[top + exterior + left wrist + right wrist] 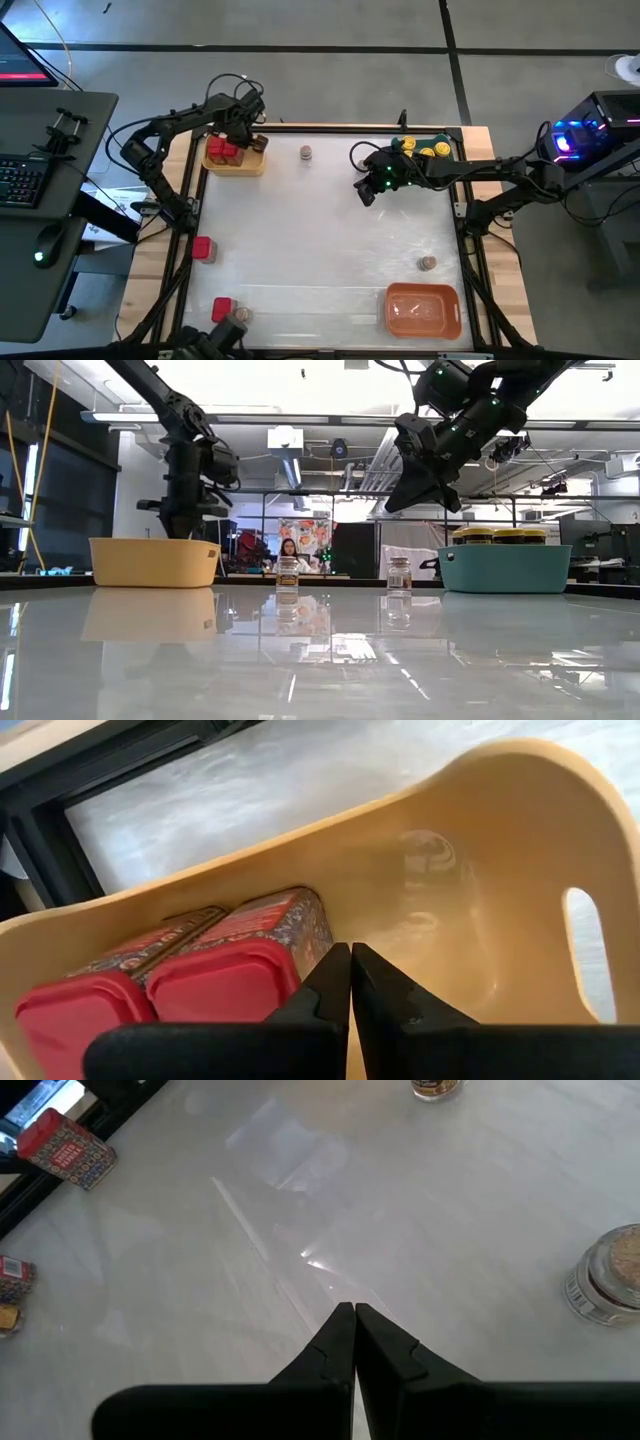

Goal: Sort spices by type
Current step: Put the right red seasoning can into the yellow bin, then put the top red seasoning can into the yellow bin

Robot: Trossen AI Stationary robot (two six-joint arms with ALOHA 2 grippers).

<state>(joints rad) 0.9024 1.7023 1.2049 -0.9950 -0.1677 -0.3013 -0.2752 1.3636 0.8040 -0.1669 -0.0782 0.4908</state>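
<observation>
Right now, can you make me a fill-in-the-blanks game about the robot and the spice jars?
1. Two red boxes sit inside the ____ tray.
2. The yellow-lidded jars are in the ____ tray.
3. The orange tray holds ____ spices.
4. The left gripper and the right gripper both have their fingers ____.

Missing words: yellow; teal; no; shut
</observation>
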